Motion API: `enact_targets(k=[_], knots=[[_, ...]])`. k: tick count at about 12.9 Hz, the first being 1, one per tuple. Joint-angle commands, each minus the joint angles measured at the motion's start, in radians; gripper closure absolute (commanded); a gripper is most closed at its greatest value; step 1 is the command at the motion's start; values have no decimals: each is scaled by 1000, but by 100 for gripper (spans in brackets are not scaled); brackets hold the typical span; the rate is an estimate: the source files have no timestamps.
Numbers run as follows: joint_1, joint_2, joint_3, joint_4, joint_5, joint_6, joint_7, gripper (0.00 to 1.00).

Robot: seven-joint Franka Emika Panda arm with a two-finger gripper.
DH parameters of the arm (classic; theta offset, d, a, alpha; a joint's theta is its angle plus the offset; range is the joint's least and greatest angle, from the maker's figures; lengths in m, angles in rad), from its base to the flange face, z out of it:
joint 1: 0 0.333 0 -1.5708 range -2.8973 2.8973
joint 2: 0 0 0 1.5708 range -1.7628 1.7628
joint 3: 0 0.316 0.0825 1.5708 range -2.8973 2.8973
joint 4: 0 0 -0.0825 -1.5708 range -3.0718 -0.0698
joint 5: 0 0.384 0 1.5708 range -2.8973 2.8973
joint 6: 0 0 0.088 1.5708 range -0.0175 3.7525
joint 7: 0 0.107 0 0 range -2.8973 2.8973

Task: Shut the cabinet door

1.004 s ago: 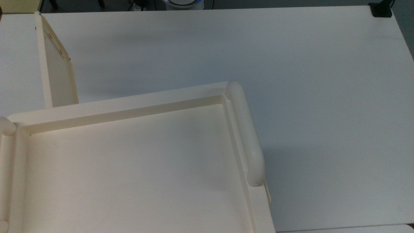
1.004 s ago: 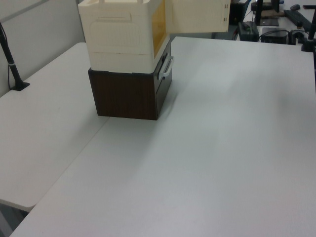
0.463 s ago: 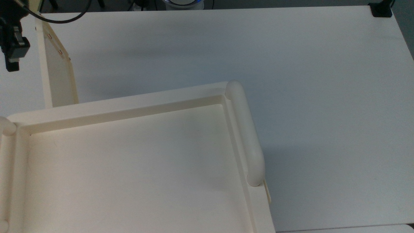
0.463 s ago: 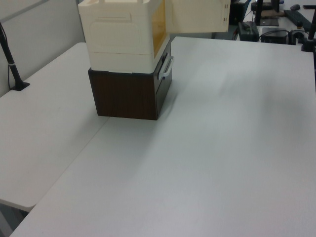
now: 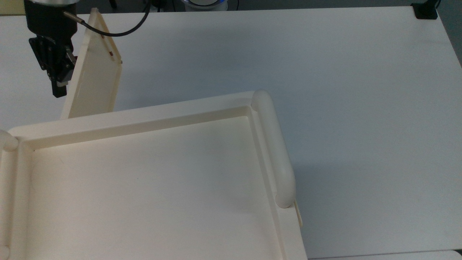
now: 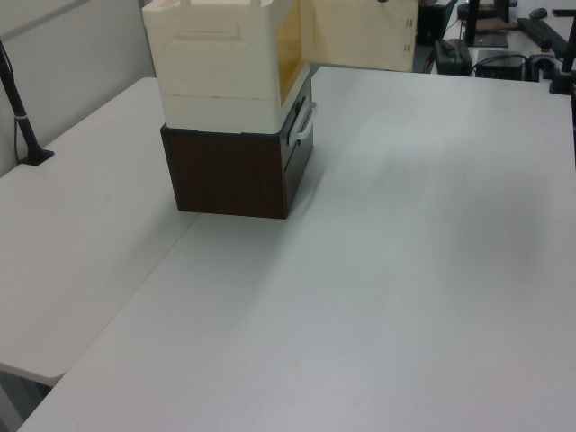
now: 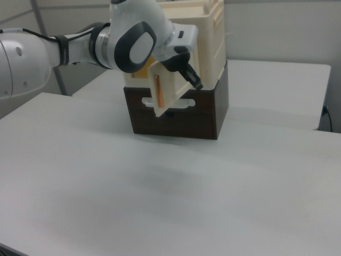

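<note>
White arm (image 7: pixel 32 53) — black claw (image 5: pixel 57 77), cable

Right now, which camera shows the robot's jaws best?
The top view: the dark gripper hangs at the cabinet door's outer face, seen unblocked against the white table. In the right view the gripper is a small dark tip past the door. The left view shows the open door.

Arm reaches in from right view's left, wrist bent down; gripper (image 5: pixel 59 85) points toward top view's bottom.
</note>
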Motion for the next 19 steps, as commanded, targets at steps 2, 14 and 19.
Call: enact_targets(k=[2,14,19], knots=[[0,63,123,-25,24,226,-12,100],[60,149,184,34,173,480,34,100],[89,157,187,57,172,522,94,100]])
